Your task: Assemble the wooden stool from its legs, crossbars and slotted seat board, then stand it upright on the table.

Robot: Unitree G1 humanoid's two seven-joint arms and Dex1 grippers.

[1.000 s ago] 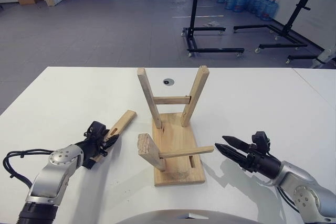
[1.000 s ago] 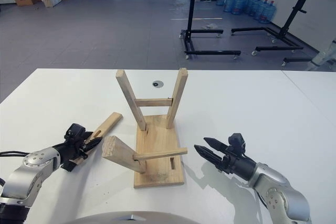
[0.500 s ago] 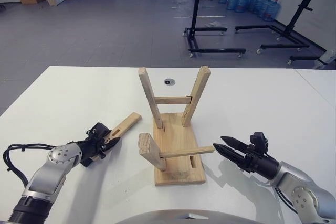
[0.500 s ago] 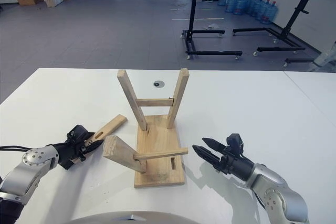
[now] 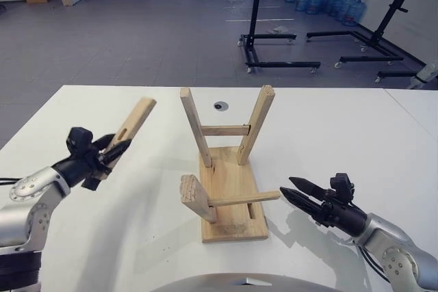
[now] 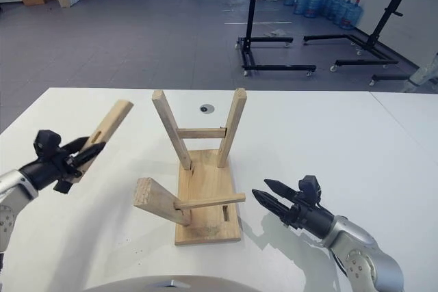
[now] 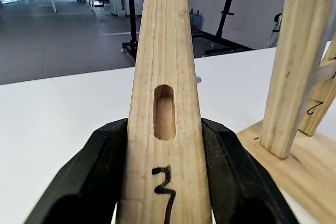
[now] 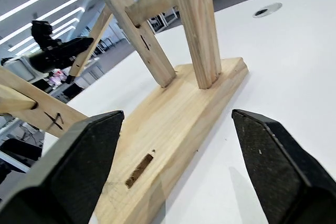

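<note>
The loose leg [image 7: 165, 103] is pinched by its lower part between the fingers [image 7: 102, 166] of the left gripper [image 5: 102, 154]. Its slot [image 7: 164, 112] is left uncovered beyond them, probably so that a crossbar end can be taken in. The leg is held clear of the table [image 5: 328, 128] on the left, tilted up towards the far right.

The jaws of the right gripper [image 5: 287, 187] are spread and hold nothing. They are kept low at the near right, aimed left at the free end of the near crossbar [image 5: 244, 200], close but apart, seemingly waiting to take the loose leg.

That crossbar is joined to a leaning leg [image 5: 196, 197] over the near left of the seat board [image 5: 226, 169]. The board lies flat in the middle. At its far end two upright legs [image 5: 195, 128] are linked by a far crossbar [image 5: 224, 130].
</note>
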